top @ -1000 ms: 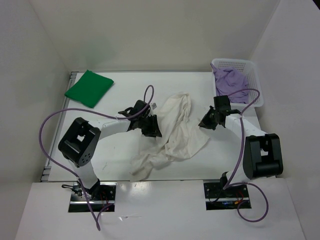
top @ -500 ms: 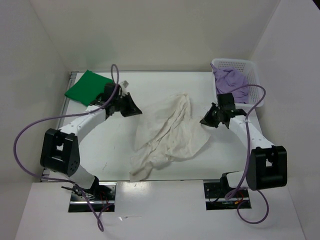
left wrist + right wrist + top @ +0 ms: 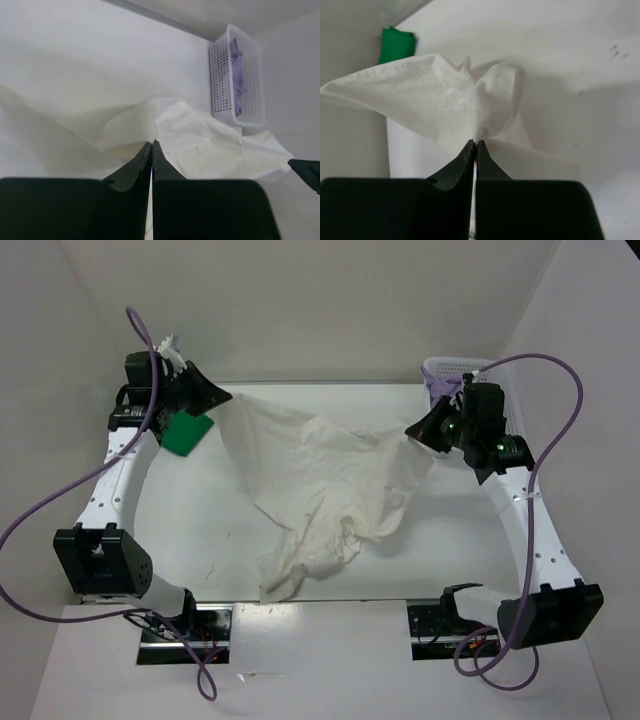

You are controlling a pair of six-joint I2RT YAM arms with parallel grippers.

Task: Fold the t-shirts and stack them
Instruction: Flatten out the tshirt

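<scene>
While left fingers [image 3: 149, 151], right fingers [image 3: 472, 148] pinch — white t-shirt [image 3: 320, 470] spans between.

- The stretched shirt [image 3: 320, 475] hangs over the middle of the bench [image 3: 190, 540], between the two tools. Its lower part trails on the bench to the near edge, left of centre.
- The left tool [image 3: 222, 398] grips one corner over the far left corner of the bench.
- The right tool [image 3: 411, 430] grips the other corner, towards the far right.
- The folded shirt [image 3: 186, 434] lies by the far left edge, beneath the left arm.
- The basket [image 3: 450, 364] stands at the far right corner, behind the right tool, with the third shirt [image 3: 238, 67] in it.
</scene>
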